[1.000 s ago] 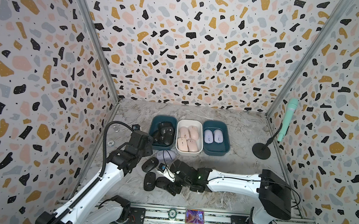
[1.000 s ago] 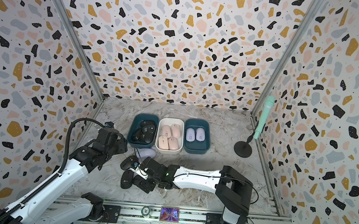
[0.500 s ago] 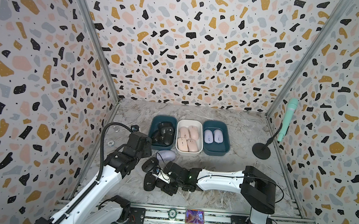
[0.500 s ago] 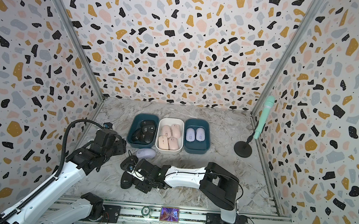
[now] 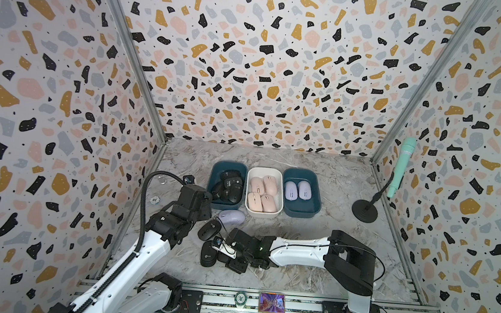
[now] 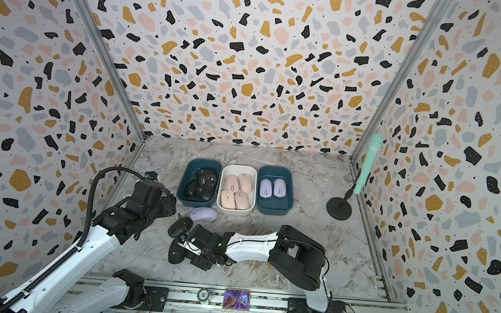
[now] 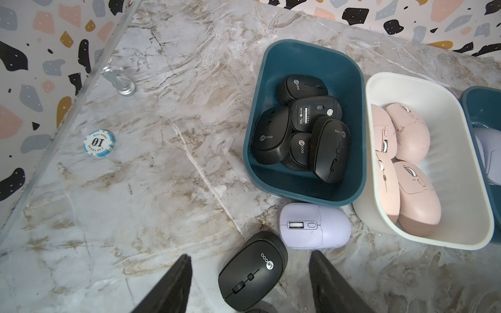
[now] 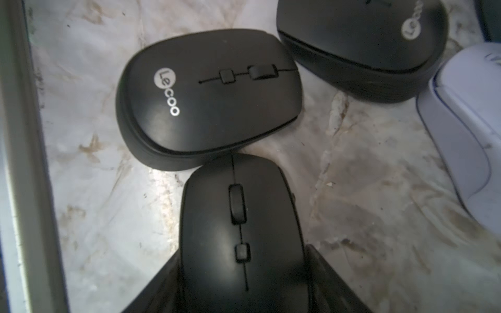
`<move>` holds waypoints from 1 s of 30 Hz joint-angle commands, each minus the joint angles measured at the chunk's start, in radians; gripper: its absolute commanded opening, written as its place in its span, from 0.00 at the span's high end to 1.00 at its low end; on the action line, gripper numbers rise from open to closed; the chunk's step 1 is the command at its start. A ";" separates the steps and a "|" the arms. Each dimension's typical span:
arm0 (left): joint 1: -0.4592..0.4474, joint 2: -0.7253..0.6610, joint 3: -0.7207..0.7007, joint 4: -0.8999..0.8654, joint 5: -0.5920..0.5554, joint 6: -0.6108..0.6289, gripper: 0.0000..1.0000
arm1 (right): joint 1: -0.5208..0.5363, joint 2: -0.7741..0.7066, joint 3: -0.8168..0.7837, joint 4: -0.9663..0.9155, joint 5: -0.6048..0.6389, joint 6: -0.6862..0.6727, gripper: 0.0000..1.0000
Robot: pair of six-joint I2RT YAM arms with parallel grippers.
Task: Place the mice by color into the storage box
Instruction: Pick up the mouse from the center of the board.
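Black mouse [image 8: 241, 230] being gripped across its flanks by right claw [image 8: 242, 257], likely for a secure lift to the teal bin [image 7: 311, 62] | left claw [image 7: 249, 256] wide, empty.

Left arm stretched forward, left gripper [image 7: 248, 254] spread wide; right arm lay low, right gripper [image 8: 242, 254] closing on black mouse [image 8: 241, 216].

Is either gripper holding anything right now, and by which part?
The right gripper is closing on a black mouse, fingers at its two long sides toward the palm end. The left gripper is open and holds nothing.
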 commanded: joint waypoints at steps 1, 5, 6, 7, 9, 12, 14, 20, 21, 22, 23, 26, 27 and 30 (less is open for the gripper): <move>0.003 -0.003 -0.008 -0.001 -0.011 0.013 0.32 | -0.015 -0.009 -0.012 0.017 0.010 0.021 0.36; 0.004 -0.001 -0.008 0.000 -0.012 0.014 0.32 | -0.045 -0.020 -0.035 0.040 -0.011 0.055 0.40; 0.004 -0.001 -0.008 0.000 -0.010 0.013 0.32 | -0.055 -0.025 -0.040 0.045 -0.018 0.063 0.40; 0.003 -0.001 -0.006 -0.001 -0.011 0.013 0.32 | -0.064 -0.027 -0.046 0.050 -0.021 0.072 0.41; 0.003 -0.001 -0.005 -0.001 -0.012 0.012 0.32 | -0.079 -0.036 -0.057 0.058 -0.024 0.087 0.42; 0.004 -0.001 -0.005 -0.001 -0.014 0.012 0.32 | -0.099 -0.046 -0.072 0.060 -0.018 0.104 0.43; 0.004 -0.002 -0.006 -0.001 -0.014 0.009 0.32 | -0.111 -0.052 -0.084 0.064 -0.009 0.116 0.44; 0.005 -0.002 -0.005 0.002 -0.021 0.003 0.32 | -0.134 -0.089 -0.108 0.072 -0.001 0.139 0.46; 0.003 -0.003 -0.002 0.002 -0.025 0.001 0.32 | -0.134 -0.097 -0.108 0.070 -0.002 0.143 0.46; 0.003 -0.004 0.000 0.002 -0.029 -0.003 0.32 | -0.134 -0.103 -0.108 0.070 -0.003 0.145 0.46; 0.005 -0.004 0.001 0.003 -0.032 -0.008 0.32 | -0.134 -0.110 -0.108 0.070 -0.003 0.148 0.46; 0.004 -0.008 0.001 0.011 -0.028 -0.021 0.32 | -0.136 -0.130 -0.108 0.069 -0.009 0.156 0.46; 0.004 -0.006 0.001 0.012 -0.028 -0.024 0.32 | -0.139 -0.137 -0.105 0.068 -0.011 0.159 0.46; 0.004 -0.007 0.006 0.009 -0.036 -0.026 0.32 | -0.144 -0.163 -0.103 0.063 -0.019 0.164 0.46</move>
